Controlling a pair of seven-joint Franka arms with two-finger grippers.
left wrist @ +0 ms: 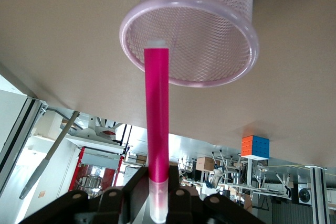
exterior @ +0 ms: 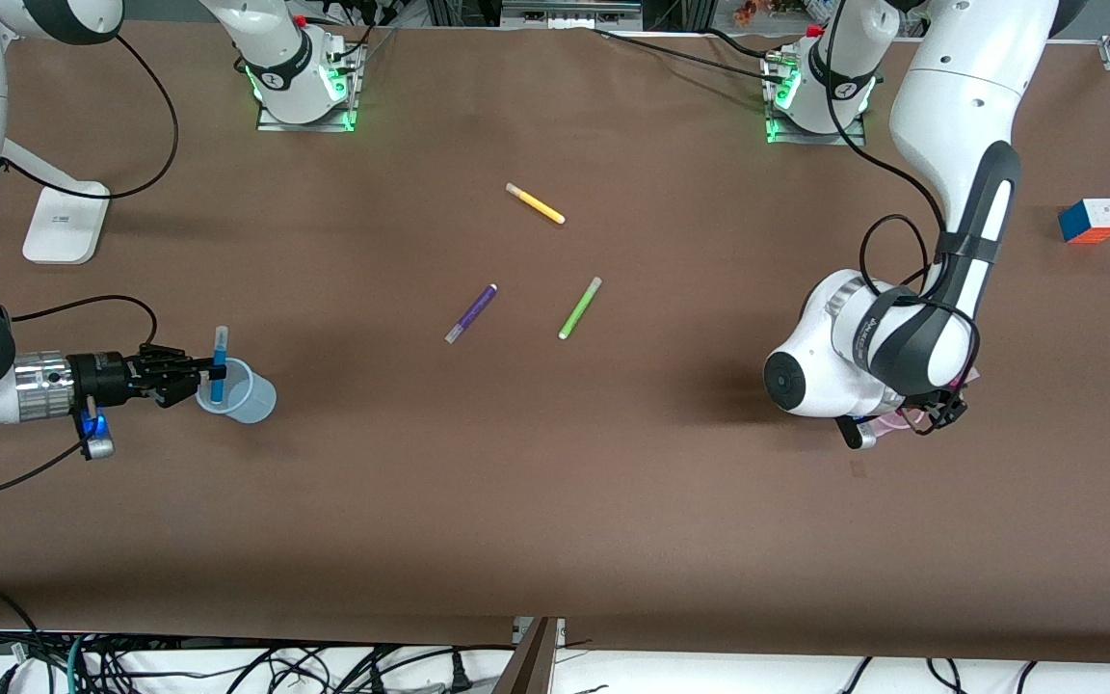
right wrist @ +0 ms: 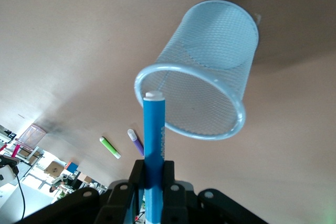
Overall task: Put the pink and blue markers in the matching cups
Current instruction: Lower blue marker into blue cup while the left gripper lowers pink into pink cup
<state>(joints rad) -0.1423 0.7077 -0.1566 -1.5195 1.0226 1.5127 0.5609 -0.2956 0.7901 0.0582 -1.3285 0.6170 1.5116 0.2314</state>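
Pink cup mostly hidden under left arm; both pincers clamped on markers.

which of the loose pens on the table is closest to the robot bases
The yellow pen. It lies farthest from the front camera, while the purple pen and the green pen lie nearer to that camera, side by side.

Even, bright overhead light fills the room. The brown desk shows soft, blurred shadows under both arms and no harsh glare. Wrist views stay sharp nearby, with bright washed-out backgrounds.
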